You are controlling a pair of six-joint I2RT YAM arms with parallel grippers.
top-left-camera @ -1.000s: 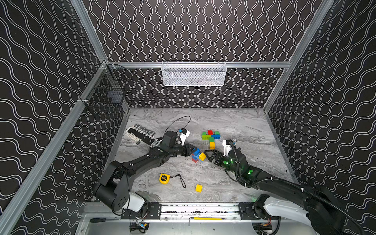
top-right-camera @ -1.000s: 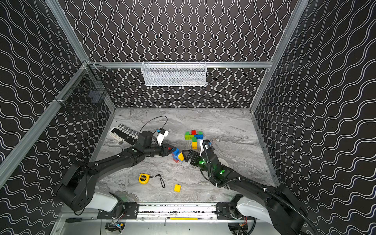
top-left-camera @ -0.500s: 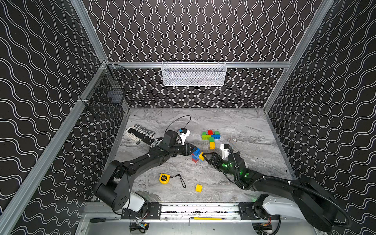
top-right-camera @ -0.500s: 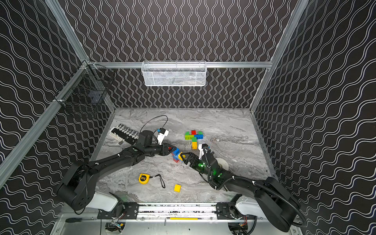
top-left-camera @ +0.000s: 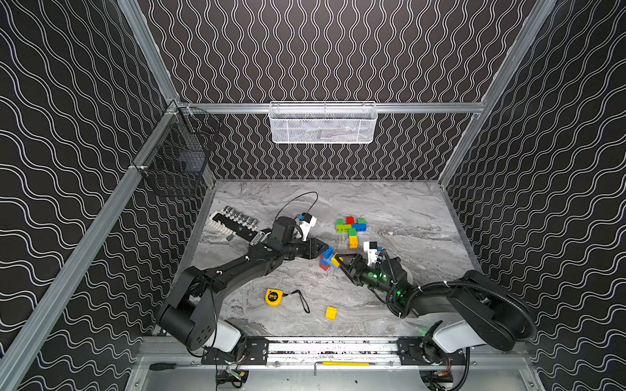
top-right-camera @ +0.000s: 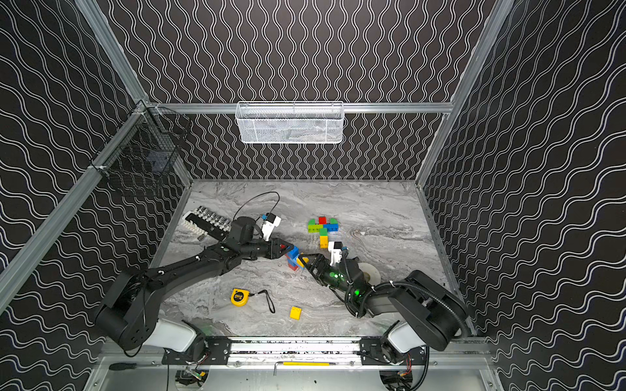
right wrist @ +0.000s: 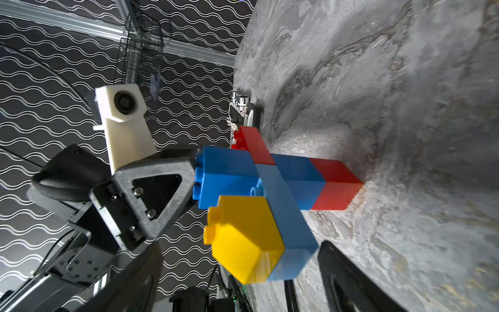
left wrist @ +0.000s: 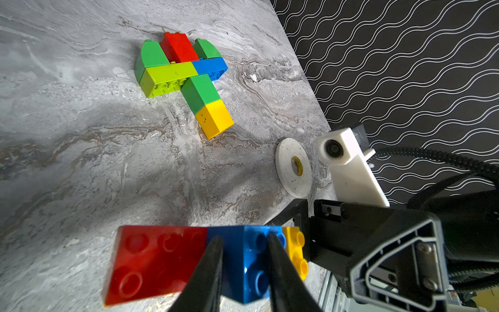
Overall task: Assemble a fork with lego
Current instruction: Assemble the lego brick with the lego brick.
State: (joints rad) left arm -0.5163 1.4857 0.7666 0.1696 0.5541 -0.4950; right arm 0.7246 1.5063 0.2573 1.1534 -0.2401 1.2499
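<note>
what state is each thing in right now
left end effector, shut on the red-blue-yellow piece
right end effector, open, jaws either side of that piece's yellow end brick
green-red-blue-yellow cluster, joined, lying flat
loose yellow brick, lying alone, unattached
tape measure, tape retracted, strap loose

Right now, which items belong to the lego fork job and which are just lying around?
Job:
red-blue-yellow brick stack
green-red-blue-yellow brick cluster
loose yellow brick

Lying about:
yellow tape measure
socket rail
white roll
</note>
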